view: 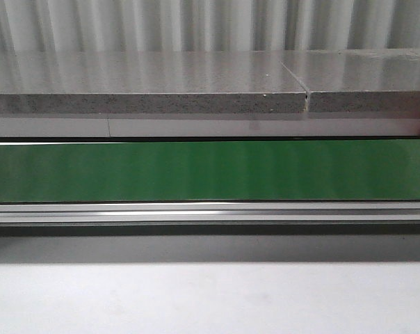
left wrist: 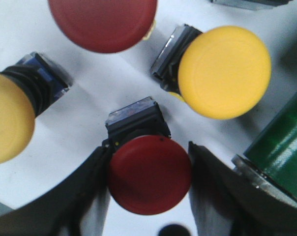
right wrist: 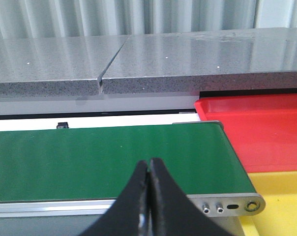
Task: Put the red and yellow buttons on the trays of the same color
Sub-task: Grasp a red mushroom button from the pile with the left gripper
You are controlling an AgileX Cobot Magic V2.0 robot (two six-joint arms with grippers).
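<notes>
1. Left claw (left wrist: 149,182) spread open, straddling the nearest red button (left wrist: 149,174); one finger (left wrist: 92,196) close against the cap on one flank, the other finger (left wrist: 212,189) just beside it on the opposite flank. Actual contact not resolvable. Not yet clamped.
2. Button lying on its side on the white surface (left wrist: 104,91), red cap toward the claw, black base (left wrist: 137,120) pointing away. Long axis thus running out from the claw, across the closing line of the fingers; closing likely lands on the cap rim.
3. Further out in the left wrist view: yellow button (left wrist: 224,71) near, on the belt side; second yellow button (left wrist: 8,118) on the other side; second red button (left wrist: 103,22) beyond. All apart from the claw.
4. Green conveyor belt (left wrist: 281,142) edge just beside one finger; collision risk judged low but worth watching.
5. Right claw (right wrist: 148,189) clenched, fingertips together, nothing held, hovering at the belt's near edge.
6. Beyond the belt end: yellow tray (right wrist: 281,196) nearer, red tray (right wrist: 256,130) behind it, both by the right arm.
7. Judgement: left arm far nearer the buttons; right arm nearer the trays; belt lies between.
</notes>
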